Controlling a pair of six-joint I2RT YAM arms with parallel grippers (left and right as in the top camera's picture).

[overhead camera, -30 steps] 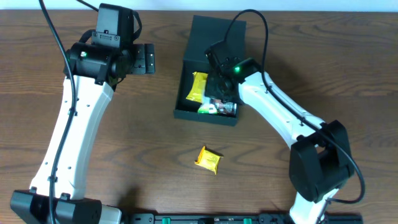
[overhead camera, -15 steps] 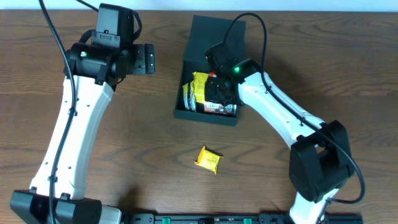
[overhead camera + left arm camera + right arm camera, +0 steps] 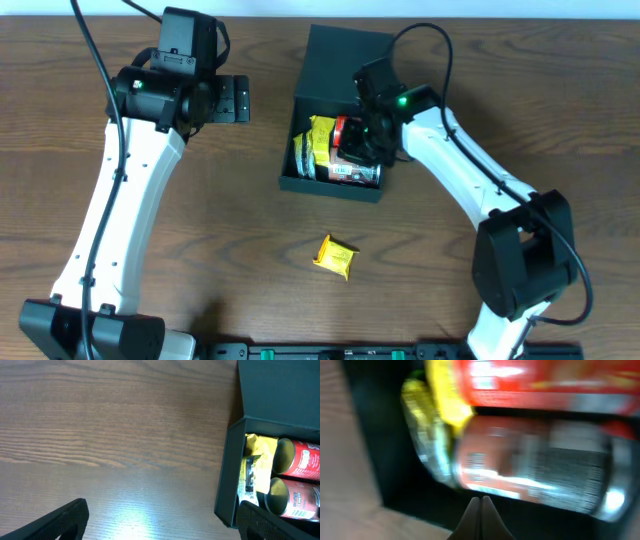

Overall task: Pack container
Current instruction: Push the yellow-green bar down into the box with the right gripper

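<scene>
At the left, the left end effector [image 3: 236,97] hangs above the brown wood-grain surface [image 3: 220,220]. Its two black fingers [image 3: 65,520] are spread wide apart with nothing between them, well apart from the box. At mid-table stands the dark teal-black rigid square container [image 3: 330,185], its attached flip lid [image 3: 345,55] open on the far side. Inside, a yellow foil packet [image 3: 318,135] sits against the left wall. A red snack can [image 3: 347,130] lies beside it, and a second red-and-silver can [image 3: 350,173] lies along the near wall. A small yellow wrapped packet [image 3: 337,256] lies on the surface near the container's front. The right end effector [image 3: 368,135] is over the container's right side. Its blurred wrist view shows the fingers [image 3: 476,512] pressed together at the tips, gripping nothing.
</scene>
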